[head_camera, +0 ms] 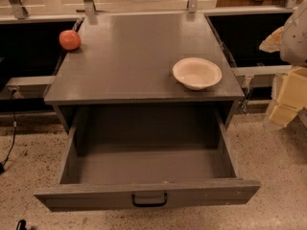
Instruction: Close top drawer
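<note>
A round red fruit sits at the back left corner of the table, out of the way. Below the front edge, the top drawer stands pulled far out with nothing inside, and its flat front with the dark handle looks like the place to push. A white bowl, empty, rests near the front right corner. Beyond the right edge hangs the gripper, apart from the drawer. It is spread wide open.

At the right edge, the hand shows pale yellow, blocky segments beneath a rounded grey-white arm shell with a cream patch.
</note>
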Robot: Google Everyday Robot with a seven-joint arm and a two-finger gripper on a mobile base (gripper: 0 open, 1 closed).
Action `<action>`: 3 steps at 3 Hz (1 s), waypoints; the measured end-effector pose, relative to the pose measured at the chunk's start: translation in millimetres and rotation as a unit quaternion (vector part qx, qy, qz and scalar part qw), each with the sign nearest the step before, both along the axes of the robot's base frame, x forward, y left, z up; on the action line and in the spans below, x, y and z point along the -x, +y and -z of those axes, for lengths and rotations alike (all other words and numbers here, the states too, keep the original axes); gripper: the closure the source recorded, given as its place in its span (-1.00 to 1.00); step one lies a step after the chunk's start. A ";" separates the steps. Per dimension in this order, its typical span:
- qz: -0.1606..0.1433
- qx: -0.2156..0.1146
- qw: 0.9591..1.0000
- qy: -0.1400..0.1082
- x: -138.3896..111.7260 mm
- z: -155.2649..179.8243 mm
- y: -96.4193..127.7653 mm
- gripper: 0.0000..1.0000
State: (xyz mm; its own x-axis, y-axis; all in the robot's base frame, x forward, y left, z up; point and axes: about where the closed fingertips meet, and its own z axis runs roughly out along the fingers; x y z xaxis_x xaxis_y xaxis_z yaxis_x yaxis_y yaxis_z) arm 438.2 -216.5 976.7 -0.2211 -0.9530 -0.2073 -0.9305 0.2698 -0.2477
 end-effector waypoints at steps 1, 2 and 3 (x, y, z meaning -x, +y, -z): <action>0.000 0.000 1.000 0.000 0.0 0.1 0.0 -1.00; 0.006 -0.020 0.999 0.025 -6.5 26.5 0.5 -1.00; -0.004 -0.068 0.996 0.050 1.1 72.5 16.2 -1.00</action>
